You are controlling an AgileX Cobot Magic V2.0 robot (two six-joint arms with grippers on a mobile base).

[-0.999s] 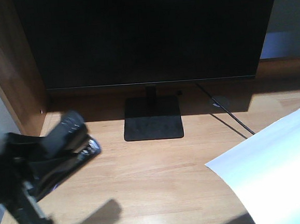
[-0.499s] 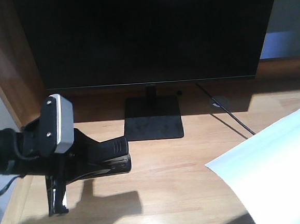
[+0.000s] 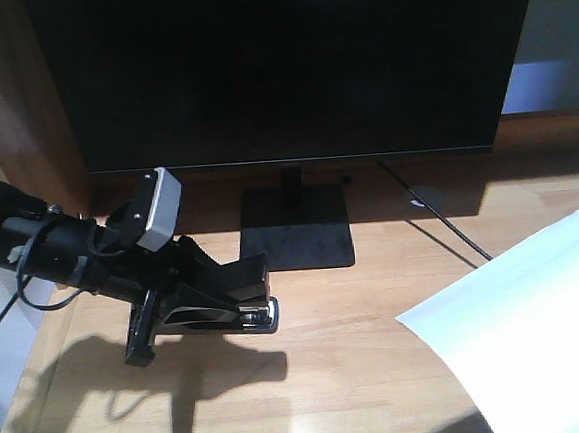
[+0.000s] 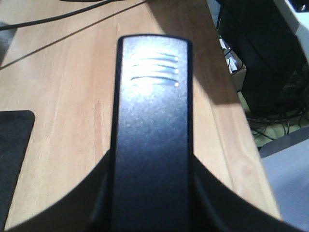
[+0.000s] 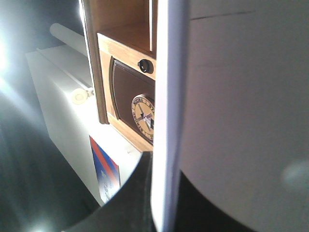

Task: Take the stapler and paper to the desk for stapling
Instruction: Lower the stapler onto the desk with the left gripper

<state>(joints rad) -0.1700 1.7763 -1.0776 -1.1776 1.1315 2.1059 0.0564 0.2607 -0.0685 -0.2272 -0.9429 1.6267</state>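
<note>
My left gripper (image 3: 211, 301) is shut on the black stapler (image 3: 254, 300), holding it level and low over the light wooden desk (image 3: 332, 374), just left of the monitor stand. In the left wrist view the stapler's ribbed top (image 4: 152, 111) fills the middle, with a dark finger (image 4: 217, 208) against each side. A white sheet of paper (image 3: 529, 333) reaches in over the desk's right front corner. Its edge (image 5: 166, 121) stands upright between the jaws of my right gripper (image 5: 166, 208), which is shut on it. The right gripper is outside the front view.
A large black monitor (image 3: 288, 66) stands at the back on a flat black base (image 3: 297, 244). A dark cable (image 3: 440, 220) runs beside a round grommet (image 3: 423, 198). A darker wood side panel (image 3: 23, 147) closes the left. The desk's edge (image 4: 251, 159) drops to cluttered floor.
My left arm has swung right and farther onto the desk with the stapler, which went from tilted to level near the monitor stand. The paper has not moved.
</note>
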